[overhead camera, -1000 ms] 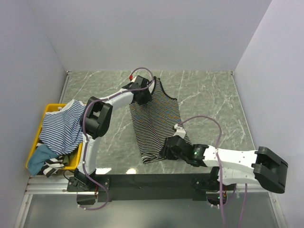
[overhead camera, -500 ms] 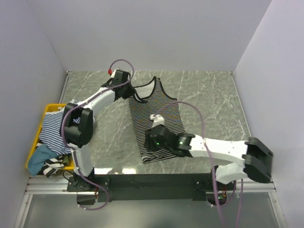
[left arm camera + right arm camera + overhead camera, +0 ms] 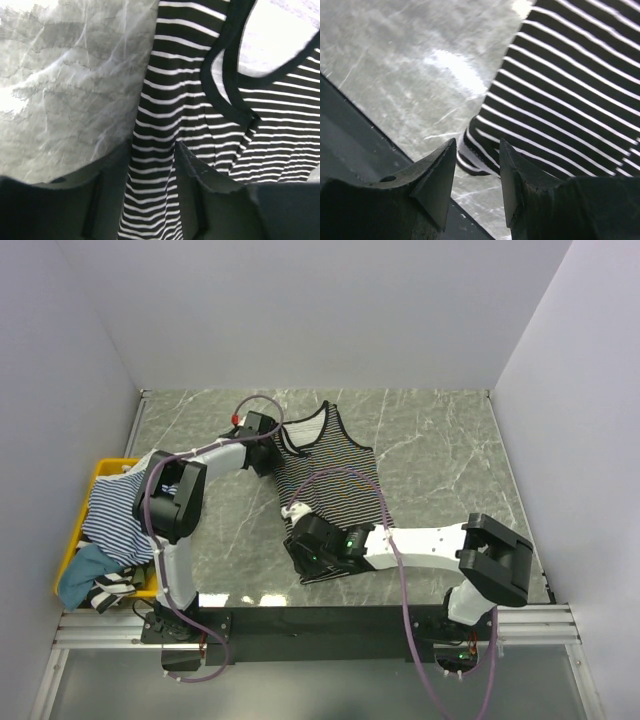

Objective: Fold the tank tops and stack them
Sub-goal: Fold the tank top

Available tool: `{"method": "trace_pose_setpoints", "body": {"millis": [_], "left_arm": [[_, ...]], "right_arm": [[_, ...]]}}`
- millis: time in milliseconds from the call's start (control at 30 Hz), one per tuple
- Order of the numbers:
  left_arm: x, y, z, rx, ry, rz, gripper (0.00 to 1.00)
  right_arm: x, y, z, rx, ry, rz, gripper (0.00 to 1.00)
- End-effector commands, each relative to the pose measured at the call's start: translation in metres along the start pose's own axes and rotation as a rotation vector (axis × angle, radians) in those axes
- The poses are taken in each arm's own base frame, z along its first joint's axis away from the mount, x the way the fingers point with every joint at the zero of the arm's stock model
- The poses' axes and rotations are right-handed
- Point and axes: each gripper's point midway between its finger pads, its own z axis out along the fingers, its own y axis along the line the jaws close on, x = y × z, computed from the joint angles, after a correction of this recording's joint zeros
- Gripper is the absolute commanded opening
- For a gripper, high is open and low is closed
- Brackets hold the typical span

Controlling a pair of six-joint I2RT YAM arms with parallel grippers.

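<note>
One black-and-white tank top [image 3: 330, 490] lay flat on the marble table [image 3: 430, 440]. Only the overhead view showed the single yellow bin [image 3: 105, 468] at the left, holding a blue-and-white top [image 3: 120, 510] on an uncountable heap. The left wrist view showed the left gripper [image 3: 152, 150] with jaws apart astride the side edge. The right wrist view showed the right gripper [image 3: 477, 150] likewise parted, empty, just before the near hem corner.
</note>
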Motion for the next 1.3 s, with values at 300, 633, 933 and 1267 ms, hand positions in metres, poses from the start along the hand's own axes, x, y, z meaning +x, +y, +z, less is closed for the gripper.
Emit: {"method": "trace_pose_setpoints", "body": {"millis": [300, 633, 933, 1267], "left_arm": [[0.003, 0.008, 0.023, -0.041, 0.012, 0.01, 0.25], [-0.005, 0.007, 0.027, -0.047, 0.007, 0.011, 0.01], [-0.023, 0.009, 0.023, -0.045, -0.014, 0.003, 0.01], [-0.024, 0.006, 0.023, -0.012, -0.002, 0.008, 0.01]], "right_arm": [[0.0, 0.022, 0.006, -0.029, 0.013, -0.032, 0.25], [0.012, 0.027, -0.006, 0.001, 0.01, -0.044, 0.0], [0.038, 0.027, -0.017, 0.068, 0.003, -0.071, 0.0], [0.012, 0.031, -0.031, 0.091, -0.088, -0.056, 0.16]]}}
